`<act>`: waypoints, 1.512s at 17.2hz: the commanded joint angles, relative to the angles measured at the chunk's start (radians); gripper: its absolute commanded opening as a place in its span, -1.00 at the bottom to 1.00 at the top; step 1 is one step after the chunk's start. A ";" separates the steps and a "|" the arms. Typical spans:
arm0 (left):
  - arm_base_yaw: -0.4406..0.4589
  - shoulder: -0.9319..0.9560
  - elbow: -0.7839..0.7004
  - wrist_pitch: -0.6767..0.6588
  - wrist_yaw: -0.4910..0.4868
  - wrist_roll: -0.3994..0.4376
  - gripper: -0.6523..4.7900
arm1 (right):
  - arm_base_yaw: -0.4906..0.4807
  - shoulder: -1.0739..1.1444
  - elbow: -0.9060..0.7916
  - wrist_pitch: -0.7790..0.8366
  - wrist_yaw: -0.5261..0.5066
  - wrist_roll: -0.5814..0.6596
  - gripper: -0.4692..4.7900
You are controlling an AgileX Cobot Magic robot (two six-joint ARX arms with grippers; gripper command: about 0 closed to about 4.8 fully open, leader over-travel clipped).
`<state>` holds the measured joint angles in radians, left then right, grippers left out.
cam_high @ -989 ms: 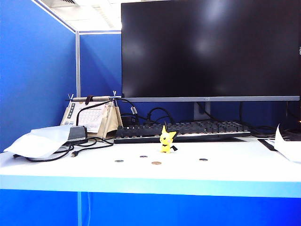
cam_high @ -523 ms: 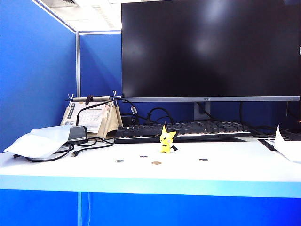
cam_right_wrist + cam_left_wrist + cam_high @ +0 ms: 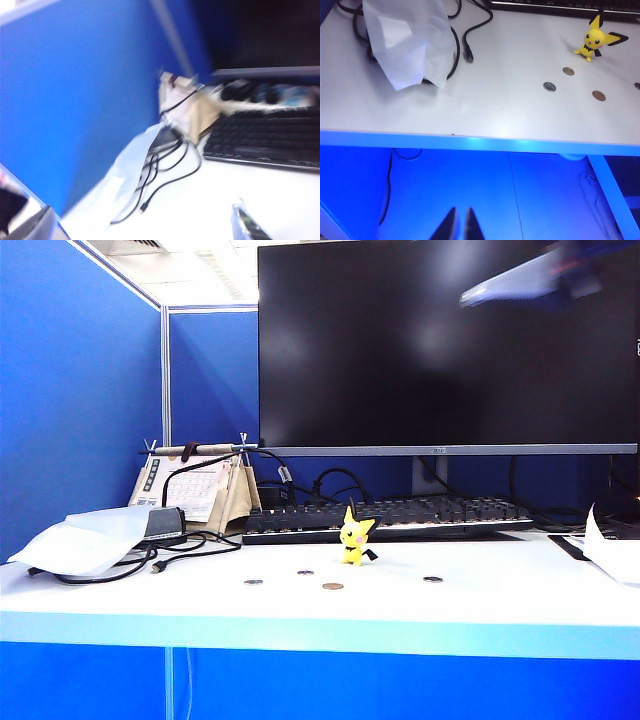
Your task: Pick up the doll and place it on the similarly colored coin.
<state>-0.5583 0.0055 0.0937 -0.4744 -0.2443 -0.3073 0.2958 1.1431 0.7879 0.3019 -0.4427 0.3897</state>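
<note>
A smooth, slightly glossy white table top (image 3: pixel 485 110) is seen well beyond the dark, closed fingertips of the left gripper (image 3: pixel 460 223). The doll (image 3: pixel 592 42) is moulded in shiny yellow plastic. The coin (image 3: pixel 598 95) shows dull brass-coloured metal; a greyer metal coin (image 3: pixel 549 87) lies near it. A thin translucent plastic bag (image 3: pixel 410 40) looks crinkled, and rubbery black cables (image 3: pixel 470 35) are matt. The right gripper (image 3: pixel 145 225), spread wide, is blurred.

Blue partition walls (image 3: pixel 80 390), white desk (image 3: pixel 320 610), dark monitor (image 3: pixel 445 340)

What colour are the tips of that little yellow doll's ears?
Black. The doll shows them best in the left wrist view, against the white table.
</note>
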 commanded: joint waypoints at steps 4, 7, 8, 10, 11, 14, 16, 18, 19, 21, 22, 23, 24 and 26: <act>0.001 0.000 -0.001 0.005 -0.002 0.001 -0.65 | 0.051 0.351 0.166 0.019 0.022 -0.103 1.00; 0.001 0.000 -0.001 0.005 -0.003 0.001 -0.65 | 0.051 0.511 0.216 0.019 0.037 -0.109 1.00; 0.001 0.000 -0.001 0.005 -0.003 0.001 -0.65 | 0.055 0.557 0.234 0.019 0.027 -0.106 1.00; 0.001 0.000 -0.001 0.005 -0.003 0.001 -0.65 | 0.064 0.639 0.267 0.019 0.041 -0.107 1.00; 0.001 0.000 -0.001 0.005 -0.003 0.001 -0.65 | 0.065 0.657 0.274 0.022 0.062 -0.108 1.00; 0.001 0.000 -0.001 0.005 -0.003 0.001 -0.65 | 0.065 0.724 0.294 0.088 0.074 -0.111 1.00; 0.001 0.000 -0.001 0.005 -0.002 0.001 -0.65 | 0.065 0.787 0.336 0.089 0.065 -0.111 1.00; 0.001 0.000 -0.001 0.005 -0.002 0.001 -0.65 | 0.066 0.829 0.368 0.088 0.038 -0.110 1.00; 0.001 0.000 -0.001 0.005 -0.003 0.001 -0.65 | 0.069 0.846 0.379 0.084 0.027 -0.110 1.00; 0.001 0.000 -0.001 0.005 -0.003 0.001 -0.65 | 0.077 0.868 0.386 0.064 0.024 -0.111 1.00; 0.001 0.000 -0.001 0.005 -0.003 0.001 -0.65 | 0.078 0.872 0.386 0.061 0.023 -0.111 1.00; 0.001 0.000 -0.001 0.005 -0.002 0.001 -0.65 | 0.079 0.872 0.386 0.039 0.026 -0.127 1.00; 0.001 0.000 -0.001 0.005 -0.003 0.001 -0.65 | 0.079 0.872 0.386 0.028 0.026 -0.155 1.00; 0.001 0.000 -0.001 0.005 -0.002 0.001 -0.65 | 0.079 0.872 0.386 0.002 0.054 -0.184 1.00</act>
<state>-0.5583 0.0055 0.0937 -0.4744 -0.2447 -0.3073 0.3729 2.0182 1.1687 0.3115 -0.4072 0.2287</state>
